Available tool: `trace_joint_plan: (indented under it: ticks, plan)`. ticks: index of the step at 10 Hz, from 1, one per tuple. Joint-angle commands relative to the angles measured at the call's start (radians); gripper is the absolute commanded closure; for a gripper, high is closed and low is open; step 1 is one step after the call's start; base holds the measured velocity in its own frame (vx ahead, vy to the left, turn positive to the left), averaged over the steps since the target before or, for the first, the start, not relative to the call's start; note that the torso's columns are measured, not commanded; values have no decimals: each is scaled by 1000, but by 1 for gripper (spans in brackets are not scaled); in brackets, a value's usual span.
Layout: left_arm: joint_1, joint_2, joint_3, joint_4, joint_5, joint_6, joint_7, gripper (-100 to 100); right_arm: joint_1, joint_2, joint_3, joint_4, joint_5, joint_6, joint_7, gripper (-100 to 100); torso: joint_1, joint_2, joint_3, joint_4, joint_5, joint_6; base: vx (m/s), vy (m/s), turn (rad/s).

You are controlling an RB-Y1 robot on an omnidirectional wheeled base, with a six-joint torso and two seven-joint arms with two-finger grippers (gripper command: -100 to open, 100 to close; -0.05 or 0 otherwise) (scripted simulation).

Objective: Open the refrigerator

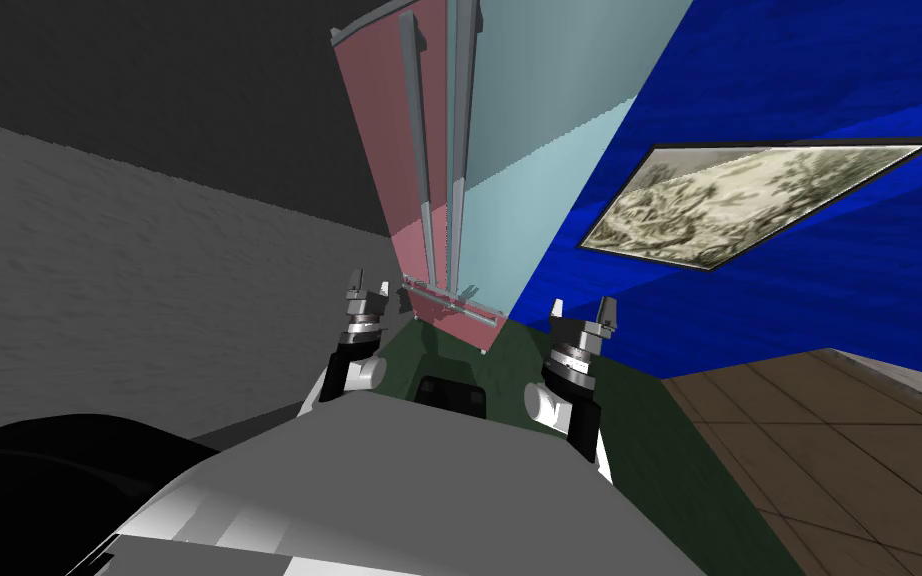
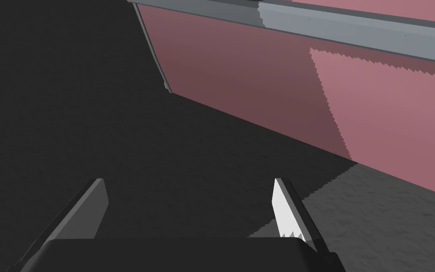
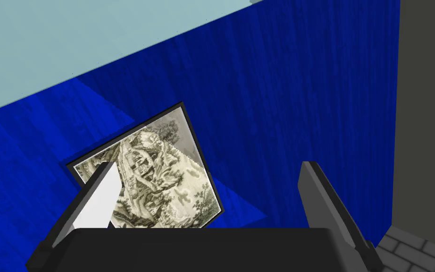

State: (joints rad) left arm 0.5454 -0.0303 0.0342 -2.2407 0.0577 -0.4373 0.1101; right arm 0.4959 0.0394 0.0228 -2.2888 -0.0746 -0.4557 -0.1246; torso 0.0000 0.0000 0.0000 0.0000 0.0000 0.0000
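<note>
While both grippers hang short of the fridge [image 1: 389,150], which stands straight ahead with its pink front toward us, we judge the step to be the reach for a handle. Our left gripper [image 1: 370,282] is spread and empty, aimed at the pink door [image 2: 259,80], with a grey handle bar [image 2: 344,28] beyond the fingertips [image 2: 283,208] and not yet between them. We should line the fingers up across that bar, slide it well in before closing, then pull along the door's arc rather than straight back. Our right gripper [image 1: 581,306], spread too, hangs off to the fridge's right.
</note>
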Motion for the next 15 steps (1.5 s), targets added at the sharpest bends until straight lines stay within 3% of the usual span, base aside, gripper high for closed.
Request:
trace_joint_plan:
  ticks: [1,9,10,12,15]
  plan:
    - [0,0,0,0,0,0,0,0,0,0,0,0,0,0,0,0,0,40,-82,41,0,0,0,0,0]
    - [0,0,0,0,0,0,0,0,0,0,0,0,0,0,0,0,0,618,-1234,617,0,0,0,0,0]
    - [-3,41,-1,11,3,-3,-2,-100,0,0,0,0,0,0,0,0,0,691,-1382,691,0,0,16,-20,11]
    - [-9,95,-4,36,10,-8,-6,-100,0,0,0,0,0,0,0,0,-2,734,-1471,734,-1,0,31,-58,19]
    - [-25,158,-10,98,27,-20,-15,-100,0,0,0,0,0,0,0,0,-1,737,-1476,738,0,0,48,-94,25]
